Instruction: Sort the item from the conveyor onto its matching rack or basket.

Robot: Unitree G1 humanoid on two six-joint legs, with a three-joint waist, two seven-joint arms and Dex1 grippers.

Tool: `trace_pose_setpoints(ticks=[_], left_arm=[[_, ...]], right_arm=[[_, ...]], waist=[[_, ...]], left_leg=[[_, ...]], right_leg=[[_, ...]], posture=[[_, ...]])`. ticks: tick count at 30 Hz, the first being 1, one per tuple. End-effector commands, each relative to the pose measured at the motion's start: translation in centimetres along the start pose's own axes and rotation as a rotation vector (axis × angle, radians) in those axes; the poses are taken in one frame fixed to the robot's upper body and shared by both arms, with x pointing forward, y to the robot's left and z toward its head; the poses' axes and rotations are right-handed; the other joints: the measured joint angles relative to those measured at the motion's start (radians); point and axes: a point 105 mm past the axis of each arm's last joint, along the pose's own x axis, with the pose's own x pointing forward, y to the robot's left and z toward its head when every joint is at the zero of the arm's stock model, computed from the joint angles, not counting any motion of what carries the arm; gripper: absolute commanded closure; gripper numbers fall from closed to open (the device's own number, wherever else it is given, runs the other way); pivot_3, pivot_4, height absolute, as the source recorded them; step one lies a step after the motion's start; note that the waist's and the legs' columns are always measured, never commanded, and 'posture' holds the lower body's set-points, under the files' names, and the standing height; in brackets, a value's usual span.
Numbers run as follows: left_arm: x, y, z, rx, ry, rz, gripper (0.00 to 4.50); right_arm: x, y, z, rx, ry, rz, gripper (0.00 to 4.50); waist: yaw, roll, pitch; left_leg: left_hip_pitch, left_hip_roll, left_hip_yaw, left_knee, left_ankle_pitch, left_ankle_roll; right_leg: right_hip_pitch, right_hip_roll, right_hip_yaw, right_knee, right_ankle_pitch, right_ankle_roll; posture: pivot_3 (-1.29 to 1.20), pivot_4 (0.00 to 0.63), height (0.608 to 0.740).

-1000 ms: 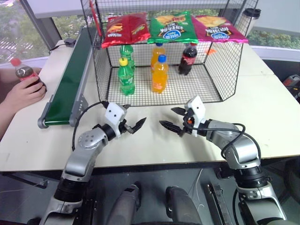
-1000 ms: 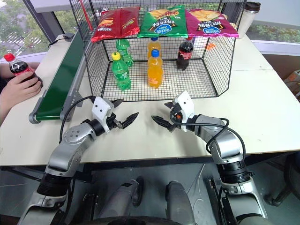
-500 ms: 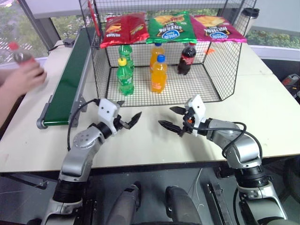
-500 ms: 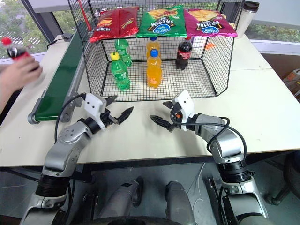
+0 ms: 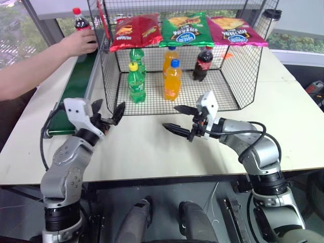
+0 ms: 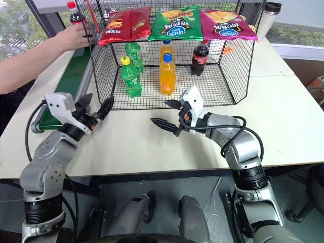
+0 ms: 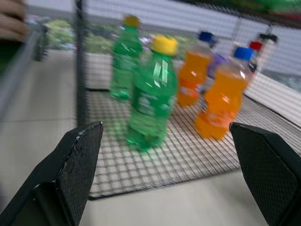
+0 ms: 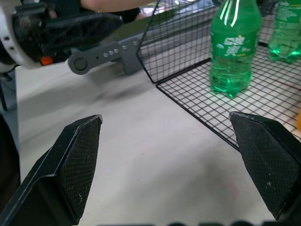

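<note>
The left arm is moving toward the conveyor's near end: the cola bottle has not yet reached it, so the step in hand is the approach before the pick.

Nearest, the left gripper (image 5: 104,114) hovers over the desk (image 5: 152,152) at about 9 o'clock in the head views, its jaws spread wide and empty, pointing toward the cage (image 5: 243,71). The right gripper (image 5: 178,120) hangs near the centre, jaws likewise spread and empty, pointing toward the left one.

Beyond the left gripper, at 10 o'clock, runs the conveyor (image 5: 76,93), its end roller closest to the robot. At its far end, near 11 o'clock, a person's hand (image 5: 81,41) holds the cola bottle (image 5: 79,19) upright just above the belt, beside the cage's corner. It does not look to be set down yet.

The next move probably falls to the left gripper: once the bottle rides down the belt, it must close around the body, lift it clear of the rail, and carry it over the cage's open front.

Inside the cage stand two green bottles (image 5: 135,81), two orange bottles (image 5: 172,80) and another cola (image 5: 203,65) at the back, toward 1 o'clock. The green and orange bottles stand between the belt and that spot, and the shelf of chip bags (image 5: 186,29) overhangs them, so headroom looks tight.
</note>
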Motion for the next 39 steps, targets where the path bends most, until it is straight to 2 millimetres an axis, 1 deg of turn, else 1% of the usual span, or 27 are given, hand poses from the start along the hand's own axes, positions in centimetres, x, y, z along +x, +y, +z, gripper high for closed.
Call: trace_pose_setpoints(ticks=[1, 9, 16, 19, 25, 28, 31, 33, 39], left_arm=[[-0.7, 0.9, 1.9, 0.027, -0.069, 0.051, 0.00], [-0.9, 2.0, 2.3, 0.043, -0.088, 0.115, 0.00], [-1.8, 4.5, 2.7, 0.086, -0.113, 0.246, 0.00], [-2.6, 5.6, 2.3, 0.108, -0.097, 0.294, 0.00], [-4.2, 7.9, 2.4, 0.142, -0.086, 0.370, 0.00], [-4.8, 8.8, 2.5, 0.157, -0.079, 0.395, 0.00], [-5.2, 9.5, 2.6, 0.164, -0.076, 0.412, 0.00], [-5.3, 9.8, 2.5, 0.163, -0.075, 0.421, 0.00], [-5.2, 9.9, 2.3, 0.161, -0.070, 0.419, 0.00]], right_arm=[[0.3, 0.7, 1.5, -0.038, -0.041, 0.044, 0.03], [0.3, 0.8, 1.3, -0.034, -0.035, 0.058, 0.03], [0.1, 1.4, 1.3, -0.032, -0.031, 0.088, 0.03], [-0.1, 2.0, 1.5, -0.045, -0.025, 0.134, 0.03], [-0.6, 4.3, 2.3, -0.089, -0.017, 0.275, 0.03], [-0.5, 4.9, 2.8, -0.112, -0.027, 0.308, 0.03], [-0.2, 5.0, 3.3, -0.125, -0.053, 0.312, 0.03], [0.1, 4.7, 3.7, -0.130, -0.094, 0.283, 0.03], [0.2, 4.4, 3.5, -0.110, -0.112, 0.249, 0.03]], waist=[[0.000, 0.000, 0.000], [0.000, 0.000, 0.000], [0.000, 0.000, 0.000], [0.000, 0.000, 0.000], [0.000, 0.000, 0.000], [0.000, 0.000, 0.000], [0.000, 0.000, 0.000], [0.000, 0.000, 0.000], [0.000, 0.000, 0.000]], left_leg=[[0.000, 0.000, 0.000, 0.000, 0.000, 0.000], [0.000, 0.000, 0.000, 0.000, 0.000, 0.000], [0.000, 0.000, 0.000, 0.000, 0.000, 0.000], [0.000, 0.000, 0.000, 0.000, 0.000, 0.000], [0.000, 0.000, 0.000, 0.000, 0.000, 0.000], [-0.001, 0.000, 0.000, -0.001, 0.000, 0.000], [-0.001, 0.000, 0.000, -0.001, 0.000, 0.000], [-0.001, 0.001, 0.000, -0.001, 0.000, 0.000], [-0.002, 0.000, 0.000, -0.002, 0.000, 0.000]], right_leg=[[0.000, 0.000, 0.000, 0.000, 0.000, 0.000], [0.000, 0.000, 0.000, 0.000, 0.000, 0.000], [0.000, 0.000, 0.000, 0.000, 0.000, 0.000], [0.000, 0.000, 0.000, 0.000, 0.000, 0.000], [0.000, -0.001, 0.000, -0.001, 0.000, 0.000], [0.000, -0.001, 0.000, -0.001, -0.001, 0.001], [0.000, -0.001, 0.000, -0.002, -0.001, 0.001], [0.000, -0.001, 0.000, -0.002, -0.001, 0.000], [0.000, -0.001, 0.000, -0.005, 0.000, 0.000]], posture=[[0.00, 0.150, 0.738], [0.00, 0.150, 0.738], [0.00, 0.150, 0.738], [0.00, 0.150, 0.738], [0.00, 0.150, 0.738], [0.00, 0.150, 0.738], [0.00, 0.150, 0.738], [0.00, 0.150, 0.738], [0.00, 0.150, 0.738]])
